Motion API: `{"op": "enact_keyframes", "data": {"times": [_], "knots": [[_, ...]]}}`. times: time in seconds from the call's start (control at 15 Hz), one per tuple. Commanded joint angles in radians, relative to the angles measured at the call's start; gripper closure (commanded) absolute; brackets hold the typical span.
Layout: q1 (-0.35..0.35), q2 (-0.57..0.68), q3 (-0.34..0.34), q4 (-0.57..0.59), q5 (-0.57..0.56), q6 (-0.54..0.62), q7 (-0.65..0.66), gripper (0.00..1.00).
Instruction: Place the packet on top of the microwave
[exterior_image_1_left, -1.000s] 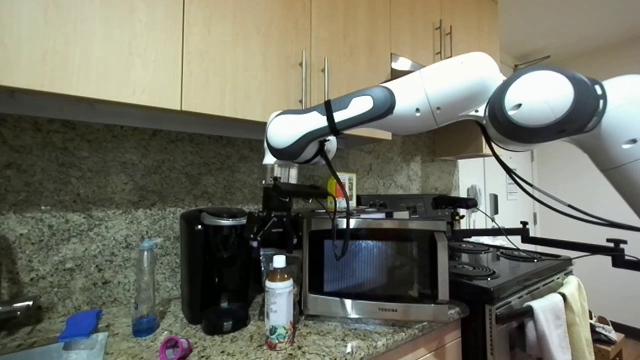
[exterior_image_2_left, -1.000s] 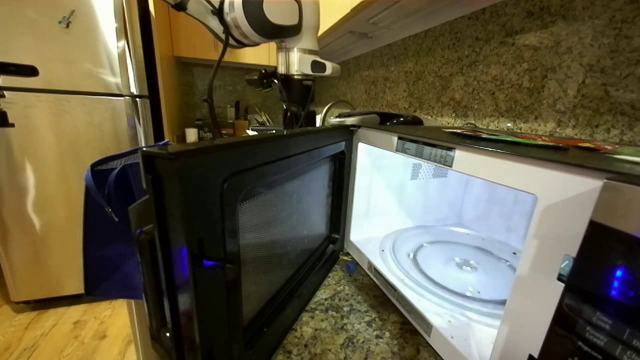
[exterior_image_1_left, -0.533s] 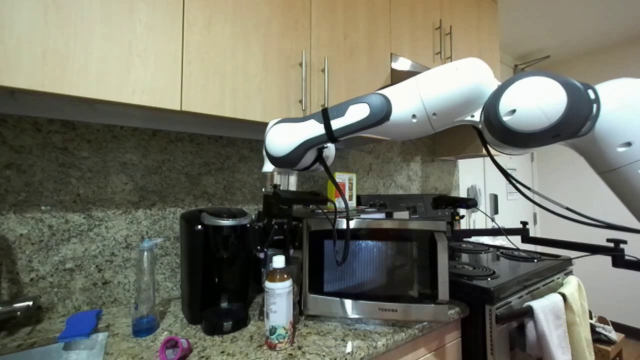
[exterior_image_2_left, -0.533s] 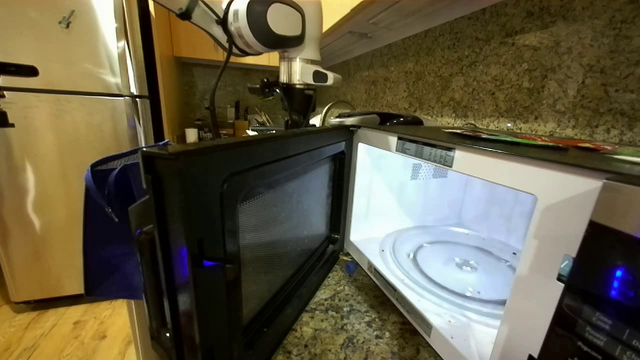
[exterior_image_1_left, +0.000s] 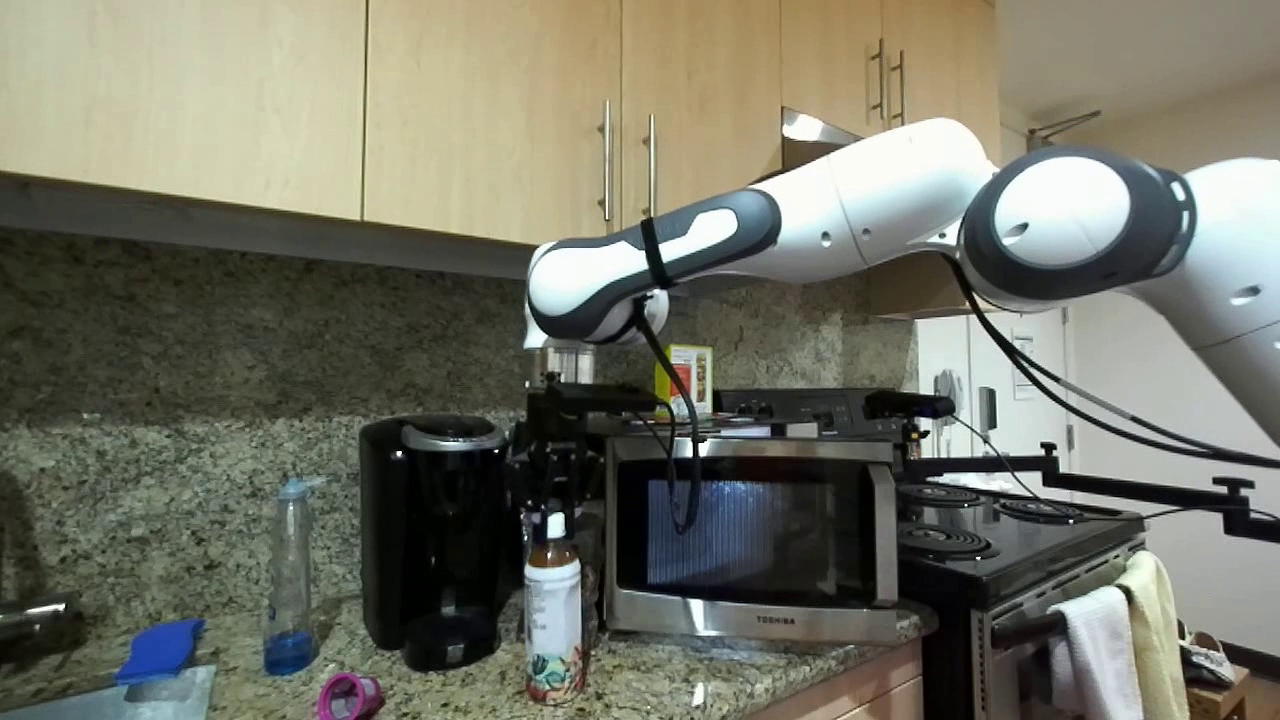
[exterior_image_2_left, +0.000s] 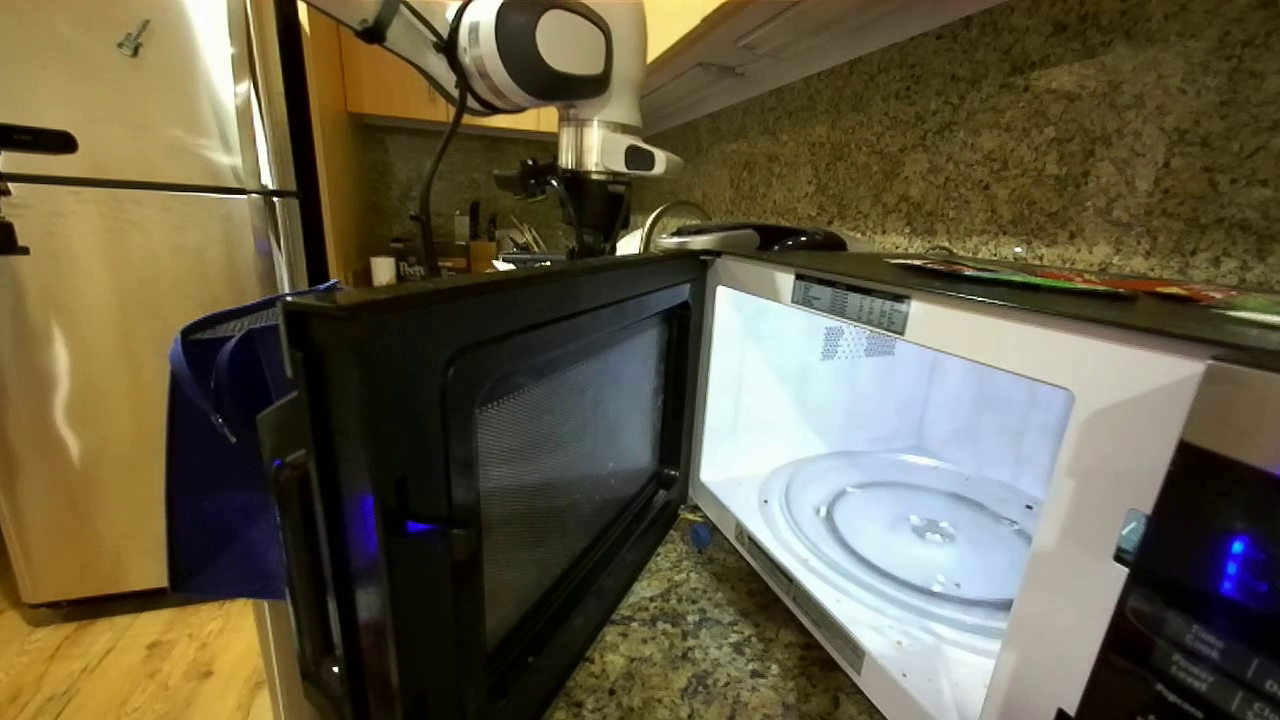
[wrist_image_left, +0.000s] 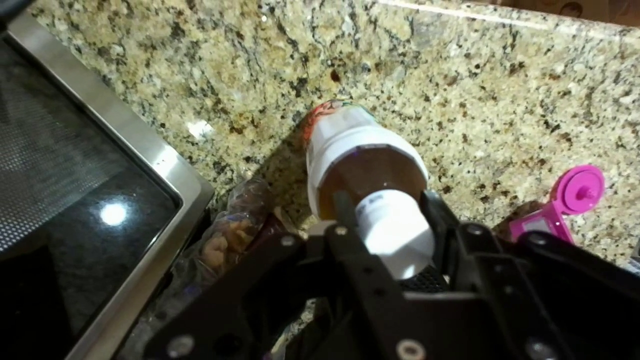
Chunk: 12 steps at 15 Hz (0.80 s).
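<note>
Fingers sank around a bottle near the lit, open microwave.

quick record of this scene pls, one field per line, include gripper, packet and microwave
microwave: standing open, lit inside
bottle: white label, upright on the counter
gripper: straddles the bottle's top; whether it grips, cannot tell
packet: soft, partly see-through, beside the microwave
task status: packet not yet on top
also nearby: black coffee maker

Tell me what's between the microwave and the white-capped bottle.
In the wrist view, a crinkled, see-through packet, partly hidden by the gripper, sits between the microwave and the bottle.
</note>
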Motion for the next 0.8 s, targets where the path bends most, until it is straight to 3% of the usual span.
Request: {"op": "enact_keyframes", "data": {"times": [0.0, 0.73], "knots": [[0.002, 0.022, 0.01, 0.052, 0.008, -0.039, -0.034, 0.89], [0.146, 0.095, 0.093, 0.163, -0.036, -0.053, -0.154, 0.89]]}}
